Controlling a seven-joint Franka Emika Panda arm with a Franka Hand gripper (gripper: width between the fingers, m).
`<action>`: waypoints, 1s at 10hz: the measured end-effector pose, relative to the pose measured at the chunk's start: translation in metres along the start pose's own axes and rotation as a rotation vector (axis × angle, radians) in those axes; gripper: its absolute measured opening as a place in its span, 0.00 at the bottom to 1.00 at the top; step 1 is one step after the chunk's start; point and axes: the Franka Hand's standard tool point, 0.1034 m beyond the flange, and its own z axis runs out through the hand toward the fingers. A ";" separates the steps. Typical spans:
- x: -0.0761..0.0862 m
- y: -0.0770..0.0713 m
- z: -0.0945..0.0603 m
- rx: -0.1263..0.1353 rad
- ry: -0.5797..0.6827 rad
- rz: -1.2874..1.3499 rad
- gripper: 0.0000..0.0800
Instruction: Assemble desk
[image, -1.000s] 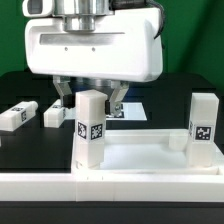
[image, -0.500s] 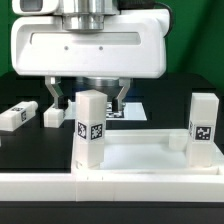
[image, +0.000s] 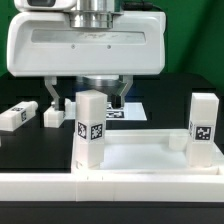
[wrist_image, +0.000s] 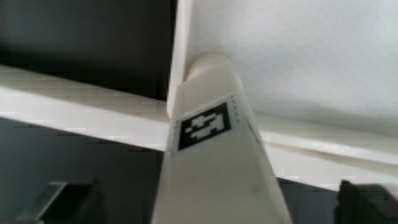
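Half done, I'd say: the near leg (image: 90, 130) stands upright in a corner of the desk top (image: 140, 160), and the far leg (image: 203, 125) in the next. 2 loose legs (image: 12, 116) lie apart, not yet fitted. The gripper (image: 85, 98) hangs released, jaws straddling the near leg.

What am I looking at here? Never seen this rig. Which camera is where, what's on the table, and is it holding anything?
This is one robot arm with a two-finger gripper, putting together a small white desk.

The exterior view comes from a camera standing off the arm. The wrist view comes from a camera on the arm's wrist, looking along the dark fingers.

On the black table lies the desk top, a rimmed white tray. Two tagged legs stand upright at its corners: the near leg and the far leg. Two loose legs lie at the exterior view's left.

Nothing is held. The jaws are open, one on each side of the near leg.
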 end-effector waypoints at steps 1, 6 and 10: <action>0.000 0.001 0.000 -0.002 -0.001 -0.055 0.81; -0.001 0.002 0.000 -0.012 -0.008 -0.200 0.64; -0.002 0.001 0.001 -0.009 -0.013 -0.157 0.37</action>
